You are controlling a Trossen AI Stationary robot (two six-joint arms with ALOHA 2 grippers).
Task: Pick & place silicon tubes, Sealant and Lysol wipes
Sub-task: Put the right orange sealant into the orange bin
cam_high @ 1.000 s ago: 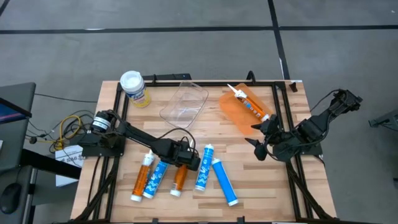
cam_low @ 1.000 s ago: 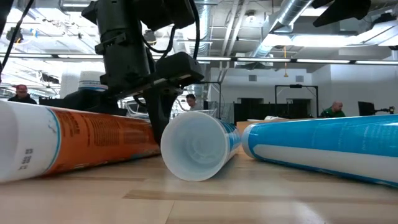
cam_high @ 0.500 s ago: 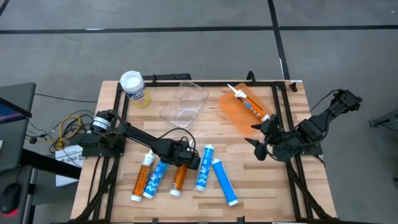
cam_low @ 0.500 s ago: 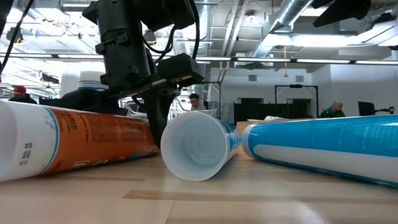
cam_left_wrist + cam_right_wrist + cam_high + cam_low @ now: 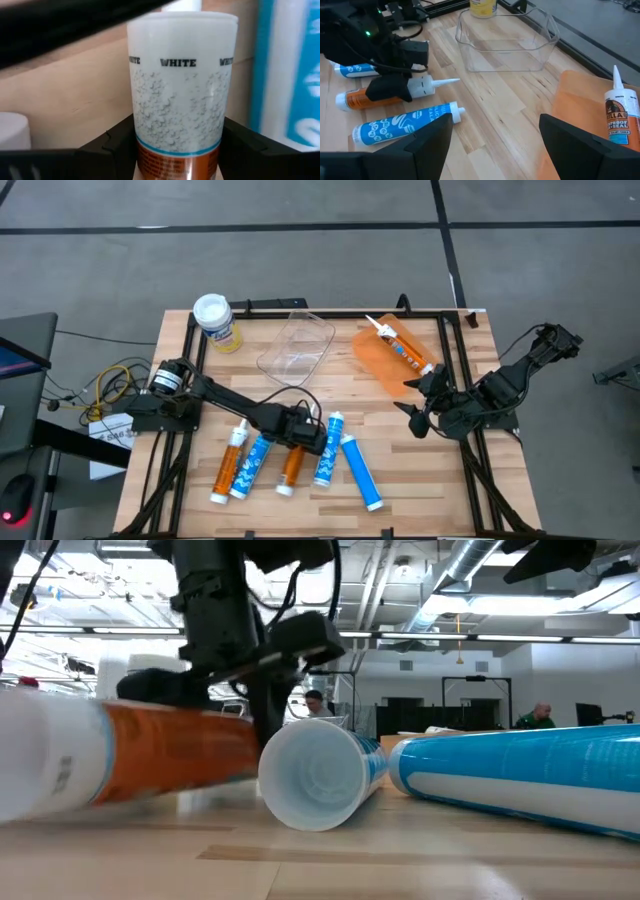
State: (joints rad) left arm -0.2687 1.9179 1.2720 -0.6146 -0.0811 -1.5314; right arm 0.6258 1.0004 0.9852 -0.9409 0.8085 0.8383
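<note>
The left pincer [image 5: 296,442] is clenched on an orange sealant cartridge [image 5: 290,467], one of five cartridges lying side by side at the front of the table [image 5: 400,480]: two orange and three blue. A sixth, a white-and-orange Gorilla sealant tube [image 5: 399,347], lies on an orange tray [image 5: 375,370] far right, beside a clear plastic bin [image 5: 297,346], with the Lysol wipes [image 5: 216,322] upright at the far left corner. The right pincer [image 5: 418,402] hangs released near the tray, holding nothing.
</note>
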